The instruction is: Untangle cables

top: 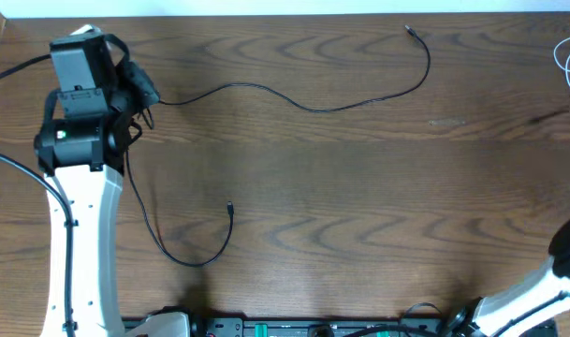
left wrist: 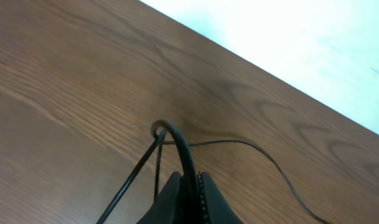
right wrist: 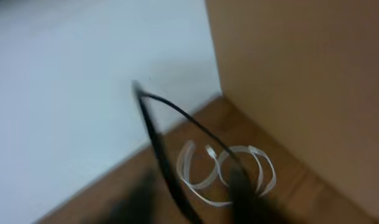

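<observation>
My left gripper [left wrist: 190, 186] is clamped tight on the black cable [top: 294, 101], which stands up as a small loop just ahead of the fingertips in the left wrist view. Overhead, that gripper sits at the far left of the table [top: 378, 206]. From it, one run of the cable snakes right to a plug near the far edge. The other run drops along the left arm [top: 79, 225], curls round near the front and ends in a plug pointing up the table. The stretch between the two runs is hidden under the gripper, so I can't see how the cable lies there. The right gripper [right wrist: 188, 202] shows only as dark smears at the bottom of a badly blurred right wrist view, and its fingers are a little way apart, but I can't tell whether they hold anything. A thin black cord [right wrist: 153, 130] arcs in front of that lens, and I can't say what it is. Past it lies the white cable [right wrist: 229, 168], coiled in loose loops on the wood beside a tan upright panel [right wrist: 301, 81]. Overhead, only a sliver of that coil shows at the far right edge, well apart from the black cable, and the right arm [top: 537, 290] is cut off at the lower right corner. The table is dark wood grain, with a pale surface beyond its far edge.
</observation>
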Motion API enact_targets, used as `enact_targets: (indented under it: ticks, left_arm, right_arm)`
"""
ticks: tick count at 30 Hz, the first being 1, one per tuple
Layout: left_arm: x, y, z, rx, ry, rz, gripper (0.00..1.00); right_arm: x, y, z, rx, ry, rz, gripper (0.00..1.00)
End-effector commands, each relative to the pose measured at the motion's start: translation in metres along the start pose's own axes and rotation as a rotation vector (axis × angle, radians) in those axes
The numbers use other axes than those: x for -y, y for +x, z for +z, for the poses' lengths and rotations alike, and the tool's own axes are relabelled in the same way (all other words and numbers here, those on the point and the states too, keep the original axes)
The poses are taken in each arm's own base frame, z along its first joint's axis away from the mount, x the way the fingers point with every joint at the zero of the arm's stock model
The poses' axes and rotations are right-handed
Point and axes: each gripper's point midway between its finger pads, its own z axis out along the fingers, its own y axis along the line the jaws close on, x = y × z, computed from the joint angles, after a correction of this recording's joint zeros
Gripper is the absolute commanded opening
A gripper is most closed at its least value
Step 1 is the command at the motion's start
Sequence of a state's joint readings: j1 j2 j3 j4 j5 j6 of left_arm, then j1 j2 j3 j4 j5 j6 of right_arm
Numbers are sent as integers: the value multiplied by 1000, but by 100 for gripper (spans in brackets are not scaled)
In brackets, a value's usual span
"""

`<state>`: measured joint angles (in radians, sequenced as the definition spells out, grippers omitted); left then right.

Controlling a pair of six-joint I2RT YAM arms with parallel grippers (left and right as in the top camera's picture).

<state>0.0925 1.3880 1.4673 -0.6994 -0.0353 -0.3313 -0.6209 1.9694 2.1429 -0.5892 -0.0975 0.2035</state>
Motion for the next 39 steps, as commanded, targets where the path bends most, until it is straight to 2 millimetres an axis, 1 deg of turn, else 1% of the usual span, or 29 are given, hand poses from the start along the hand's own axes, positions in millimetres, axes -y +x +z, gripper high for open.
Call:
enact_targets:
  ticks: [1, 3, 5, 6, 8, 11, 13, 18, 19, 20, 21, 22, 23, 25, 26, 29, 31, 33, 34, 37, 39]
  left_arm:
    - [16, 3, -2, -5, 33, 47, 8]
    - [24, 7, -3, -10, 48, 63, 7]
    - [31, 10, -4, -14, 64, 77, 7]
    - [39, 13, -5, -16, 79, 88, 7]
    - [46, 16, -6, -20, 94, 101, 8]
    - [52, 19, -7, -24, 107, 113, 7]
    - [56, 21, -8, -26, 115, 120, 7]
    - [63, 24, -9, -30, 130, 132, 7]
    - [65, 24, -9, -29, 134, 135, 8]
    - [68, 24, -10, -22, 143, 138, 7]
    - [72, 23, -11, -16, 153, 140, 7]
    - [77, 23, -12, -13, 176, 148, 7]
    - [87, 22, -15, -10, 224, 166, 7]
    - [114, 22, -23, -1, 362, 200, 7]
    - [144, 19, -37, 14, 519, 213, 7]
    - [191, 16, -69, 49, 782, 256, 7]
    - [215, 14, -91, 80, 915, 272, 7]
    - [230, 10, -108, 97, 1001, 248, 8]
    - [235, 8, -113, 97, 1026, 222, 8]
    - [244, 1, -126, 74, 1080, 113, 8]
    - [249, -4, -134, 56, 1123, 49, 7]
  right_arm:
    - [34, 37, 35, -90, 106, 15, 99]
    - [37, 59, 44, -158, 109, 21, 99]
    - [38, 74, 47, -209, 113, 23, 99]
    - [36, 86, 45, -255, 117, 23, 99]
    - [34, 98, 41, -307, 118, 14, 99]
    - [28, 112, 37, -362, 109, -21, 99]
    - [22, 122, 34, -404, 93, -64, 99]
    - [-5, 147, 25, -507, -5, -141, 99]
    - [-19, 154, 22, -535, -74, -166, 99]
    - [-42, 164, 15, -568, -195, -201, 99]
    - [-59, 170, 10, -587, -281, -221, 99]
    - [-74, 175, 4, -602, -358, -236, 99]
    - [-90, 180, -3, -615, -432, -253, 99]
    - [-122, 191, -16, -635, -559, -299, 99]
    - [-148, 202, -26, -655, -621, -330, 99]
    - [-189, 216, -43, -679, -728, -357, 99]
    - [-221, 226, -60, -678, -845, -405, 99]
    - [-252, 235, -80, -670, -968, -447, 99]
    - [-264, 238, -89, -666, -1018, -464, 99]
    - [-299, 249, -116, -665, -1149, -485, 99]
    - [-319, 253, -134, -659, -1243, -481, 99]
